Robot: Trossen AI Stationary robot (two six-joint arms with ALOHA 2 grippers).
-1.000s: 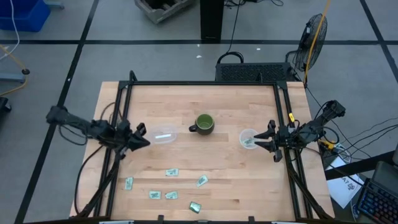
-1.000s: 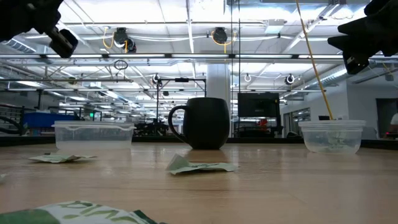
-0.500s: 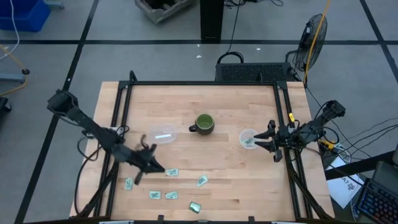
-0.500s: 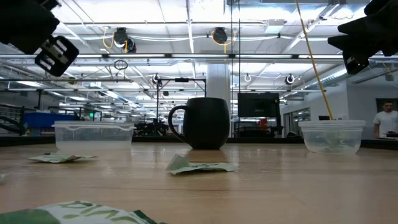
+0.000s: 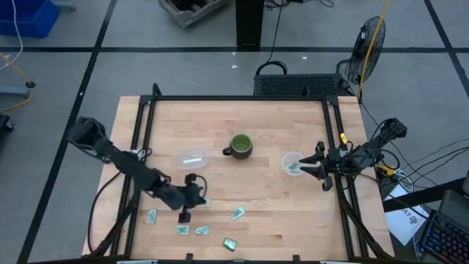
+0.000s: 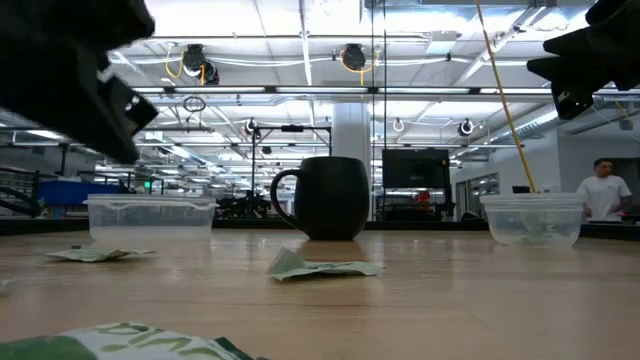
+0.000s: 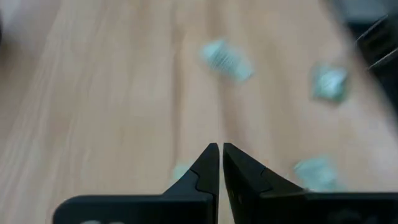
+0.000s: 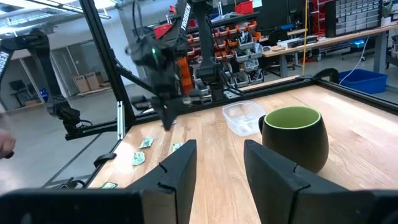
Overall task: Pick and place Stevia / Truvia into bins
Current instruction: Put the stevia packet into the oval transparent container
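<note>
With the left gripper [image 5: 192,198] pressed shut and empty above the loose Stevia packets [image 5: 201,203] near the table's front, you needed to spread its fingers before descending squarely over one.

The wooden table [image 5: 264,132] carries a green mug [image 5: 240,146], two clear bins [image 5: 190,159], and scattered Stevia packets [image 5: 238,213].

Grey floor [image 5: 183,66] marked with dark lines. Blue bin [image 5: 26,16] at corner, fan [image 5: 371,40] near table. Ceiling trusses [image 6: 300,92] lit by strip lights. Red shelving [image 8: 230,31] behind; person [image 6: 602,192] seen far off.
</note>
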